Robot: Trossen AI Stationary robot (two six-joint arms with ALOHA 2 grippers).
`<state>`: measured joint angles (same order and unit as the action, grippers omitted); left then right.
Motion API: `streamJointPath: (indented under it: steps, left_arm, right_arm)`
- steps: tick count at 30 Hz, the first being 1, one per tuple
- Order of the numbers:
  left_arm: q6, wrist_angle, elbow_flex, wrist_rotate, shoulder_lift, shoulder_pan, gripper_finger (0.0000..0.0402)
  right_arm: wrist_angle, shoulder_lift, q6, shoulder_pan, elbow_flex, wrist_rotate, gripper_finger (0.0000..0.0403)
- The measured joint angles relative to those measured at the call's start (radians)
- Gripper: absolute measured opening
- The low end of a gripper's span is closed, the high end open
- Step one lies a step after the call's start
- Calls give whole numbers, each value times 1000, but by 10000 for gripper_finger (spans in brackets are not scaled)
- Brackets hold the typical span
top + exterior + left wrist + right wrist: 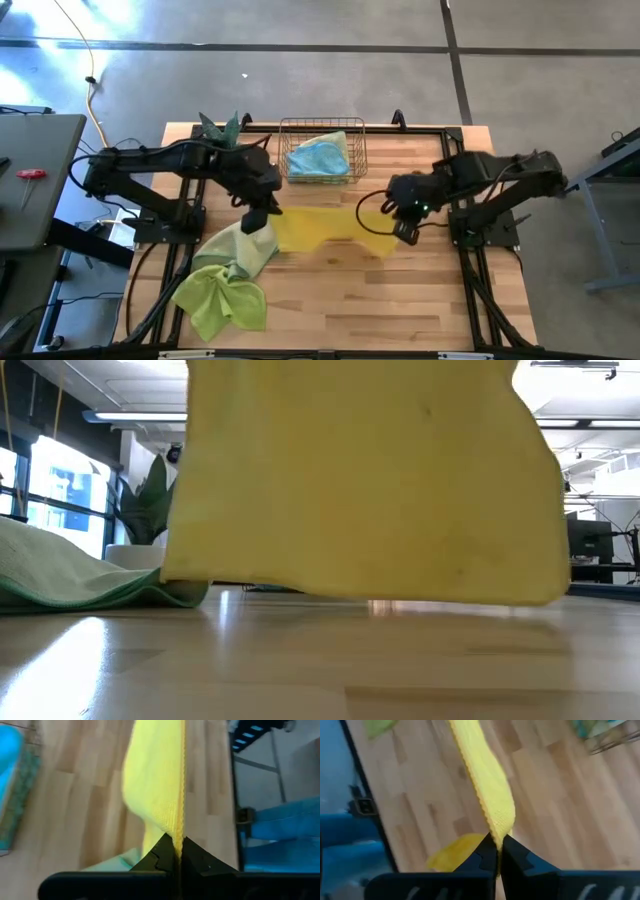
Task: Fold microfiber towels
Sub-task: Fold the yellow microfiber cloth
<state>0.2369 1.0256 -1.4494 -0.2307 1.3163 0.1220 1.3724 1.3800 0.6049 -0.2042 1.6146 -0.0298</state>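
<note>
A yellow microfiber towel (320, 228) hangs stretched between my two grippers over the middle of the table. In the low view it (370, 480) fills most of the picture as a hanging sheet, its lower edge close to the table top. My left gripper (268, 213) is shut on its left end and my right gripper (400, 226) on its right end. A pale sage green towel (245, 248) lies crumpled on the table under the left gripper. A lime green towel (220, 300) lies nearer the front edge. A light blue towel (320, 157) lies in the wire basket. My left gripper pinches the yellow towel's stitched upper edge (177, 836) at its left end between the two fingers. The edge runs straight away from the fingers and the cloth hangs below it. My right gripper pinches the same upper edge at the towel's right end (499, 831) between its two fingers. The cloth hangs down from there, and a yellow flap (454, 851) shows below the fingers.
A wire basket (322, 128) stands at the table's far middle, with a green spiky potted plant (222, 128) to its left. Bare wood shows at the front right of the table (400, 300). A grey side table (35, 180) stands off to the left.
</note>
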Motion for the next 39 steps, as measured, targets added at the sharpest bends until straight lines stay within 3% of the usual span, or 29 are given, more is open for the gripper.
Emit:
streamJointPath:
  steps: [6,12,16,20,26,33,39]
  left_arm:
    - [-155,-11,0,97,27,66,0]
    - [-296,-14,0,203,47,136,0]
    - [-330,-54,0,271,46,147,0]
    - [-327,-56,-24,265,46,146,0]
    - [-216,-46,-29,146,45,77,0]
    - [-37,-54,74,141,76,-108,0]
    - [49,-109,151,119,184,-259,0]
  right_arm:
    - [122,4,-206,96,6,-34,0]
    - [142,8,-421,197,6,-142,0]
    - [154,8,-468,232,6,-213,0]
    - [175,8,-497,227,9,-207,0]
    - [183,17,-408,155,7,-59,0]
    - [155,76,-237,-2,7,15,0]
    - [83,209,-132,-141,6,99,0]
